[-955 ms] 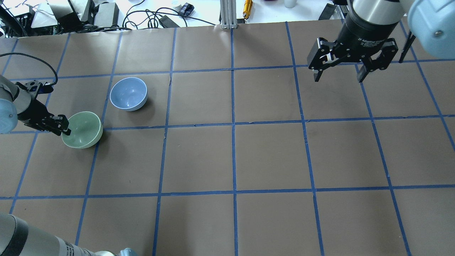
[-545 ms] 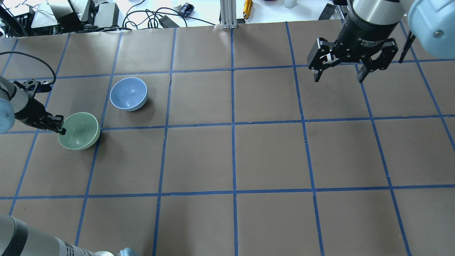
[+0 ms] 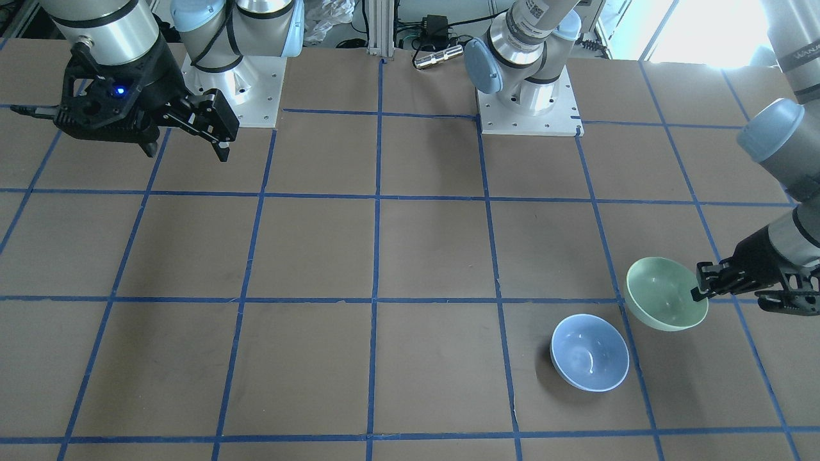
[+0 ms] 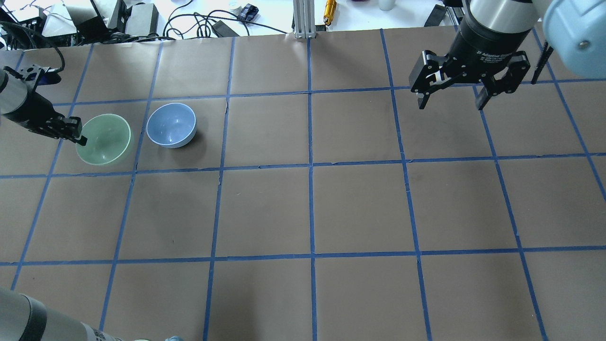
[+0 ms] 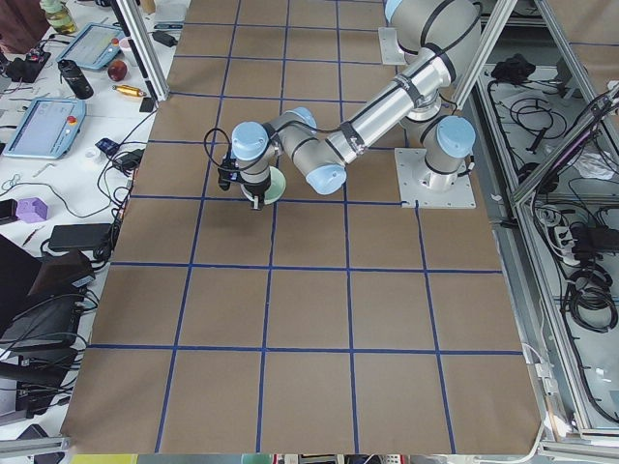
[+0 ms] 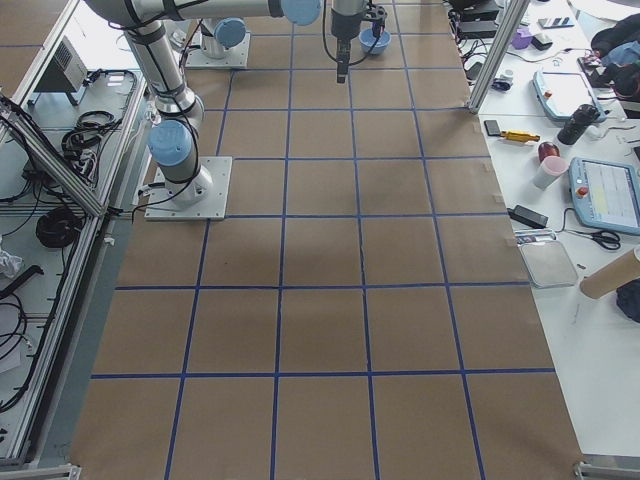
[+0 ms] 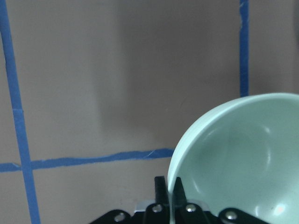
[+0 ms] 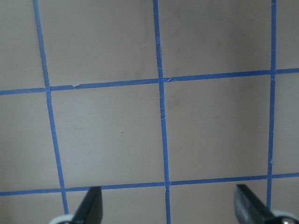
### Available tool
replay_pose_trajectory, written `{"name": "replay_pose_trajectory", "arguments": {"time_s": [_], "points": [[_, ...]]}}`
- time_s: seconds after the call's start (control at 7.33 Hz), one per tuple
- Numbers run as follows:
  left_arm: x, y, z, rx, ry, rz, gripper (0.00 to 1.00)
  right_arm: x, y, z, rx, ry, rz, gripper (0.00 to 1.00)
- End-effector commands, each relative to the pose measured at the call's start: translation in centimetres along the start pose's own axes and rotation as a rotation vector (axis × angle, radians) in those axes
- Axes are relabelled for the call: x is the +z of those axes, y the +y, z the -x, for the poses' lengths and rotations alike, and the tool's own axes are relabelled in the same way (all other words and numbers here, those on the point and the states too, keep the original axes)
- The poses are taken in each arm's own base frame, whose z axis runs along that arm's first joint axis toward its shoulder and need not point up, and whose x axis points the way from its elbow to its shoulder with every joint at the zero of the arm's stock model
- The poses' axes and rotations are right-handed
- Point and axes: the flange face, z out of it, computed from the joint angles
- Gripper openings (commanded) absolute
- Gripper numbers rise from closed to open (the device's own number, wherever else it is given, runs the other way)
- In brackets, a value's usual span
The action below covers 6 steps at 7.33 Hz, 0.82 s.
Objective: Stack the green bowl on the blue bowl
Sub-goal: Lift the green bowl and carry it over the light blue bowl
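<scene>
Overhead view of a brown counter (image 4: 360,208) marked into squares by blue tape lines (image 4: 310,166). At the left edge of the frame the left arm (image 4: 19,106) reaches in. The left jaws are clamped on the left rim of the green bowl (image 4: 104,139). The wrist view shows one finger inside the rim and one outside. The green bowl is held tilted, with its mouth facing up.

Just beside it, to the right and slightly higher in the frame, the blue bowl (image 4: 171,125) sits upright on the counter. The two bowls do not touch, and one tape line runs between them.

In the upper right of the frame the right arm (image 4: 492,28) hovers over the counter. The right jaws are spread apart and hold nothing, well apart from both bowls.

Past the top edge of the counter lie black cables (image 4: 189,23), an aluminium post (image 4: 303,19) and a yellow tool (image 4: 330,9).
</scene>
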Motion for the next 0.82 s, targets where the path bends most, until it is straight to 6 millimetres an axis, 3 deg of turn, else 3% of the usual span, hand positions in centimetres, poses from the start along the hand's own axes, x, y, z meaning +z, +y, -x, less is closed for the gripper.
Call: {"name": "replay_pose_trajectory", "arguments": {"time_s": [0.0,0.41,0.68], "points": [[-0.4,-4.2,-5.9,-0.053,0.000,-0.011,0.00,0.1,0.0,0.0,0.000,0.000,0.002,1.00],[2.3,-7.7,-7.2,-0.134,0.008,0.015,0.00,0.0,0.0,0.0,0.000,0.000,0.000,1.00],[3.2,-8.0,-9.6,-0.129,0.023,0.061,0.00,0.0,0.0,0.0,0.000,0.000,0.000,1.00]]}}
